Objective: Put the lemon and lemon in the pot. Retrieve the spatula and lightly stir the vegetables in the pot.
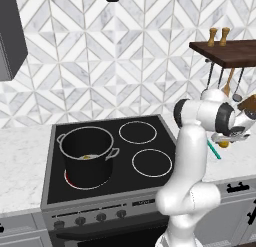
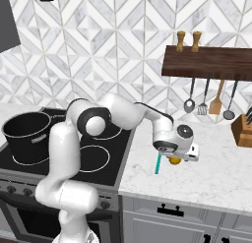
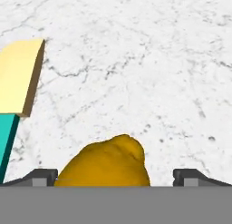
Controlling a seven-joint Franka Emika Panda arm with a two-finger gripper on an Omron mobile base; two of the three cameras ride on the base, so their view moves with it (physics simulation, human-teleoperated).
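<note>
No readable writing is showing on the stove [image 1: 100, 191], the pot or the knife block [image 2: 242, 130]; a small mark on the stove's front panel is too small to read.

The pot [image 1: 86, 156] is standing on the stove's front left burner, black, tall and cylindrical, with a thin silver rim and two loop handles. One lemon [image 1: 86, 157] is lying inside it on the bottom, showing as a small yellow spot.

Right of the stove, the counter [image 2: 216, 178] is carrying the spatula [image 2: 158, 163], which is lying flat with its green handle toward the front edge. In the hand view its blade is looking pale yellow and wedge-shaped.

Just beside the spatula, the second lemon [image 3: 105, 163] is sitting on the marble, dull yellow and lumpy with a blunt nub on top.

The gripper [image 3: 115, 177] is hanging directly over this lemon with its jaws spread fully apart, one fingertip [image 3: 43, 177] on each side, gripping nothing.
</note>
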